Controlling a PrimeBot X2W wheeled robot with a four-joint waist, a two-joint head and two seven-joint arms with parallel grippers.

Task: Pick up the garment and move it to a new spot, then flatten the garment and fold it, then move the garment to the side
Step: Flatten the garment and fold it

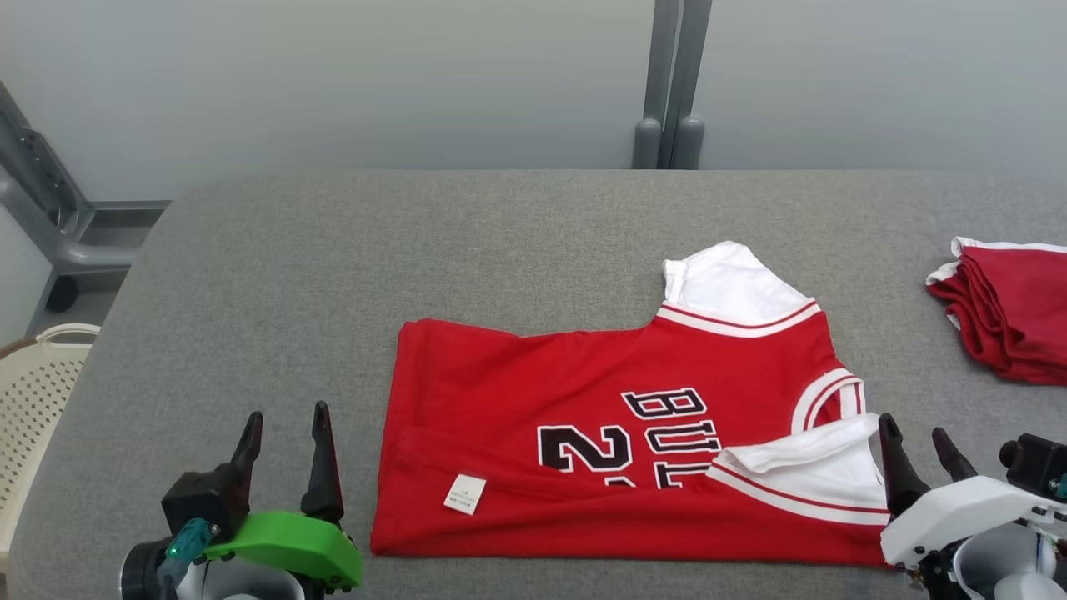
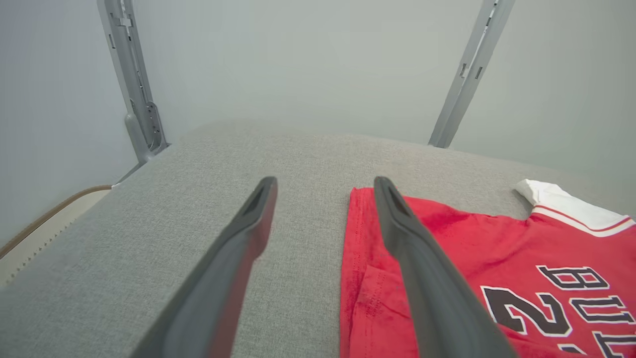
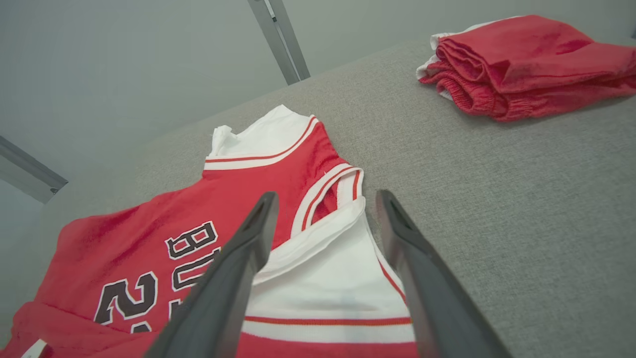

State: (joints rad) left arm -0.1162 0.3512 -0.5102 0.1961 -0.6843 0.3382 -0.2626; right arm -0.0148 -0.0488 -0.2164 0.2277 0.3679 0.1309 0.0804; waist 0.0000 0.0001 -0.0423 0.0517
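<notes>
The garment, a red jersey with white sleeves and black lettering, lies on the grey table with its near edge folded over toward the middle, a white tag showing. My left gripper stands open just left of the jersey's bottom hem, holding nothing; in the left wrist view the garment lies under and right of the gripper. My right gripper is open at the jersey's folded white sleeve, holding nothing. In the right wrist view that sleeve of the garment lies between and below the right gripper.
A folded pile of red and white clothing sits at the table's right edge, also in the right wrist view as the red pile. A cream perforated basket stands off the table's left side. Grey frame posts rise behind the table.
</notes>
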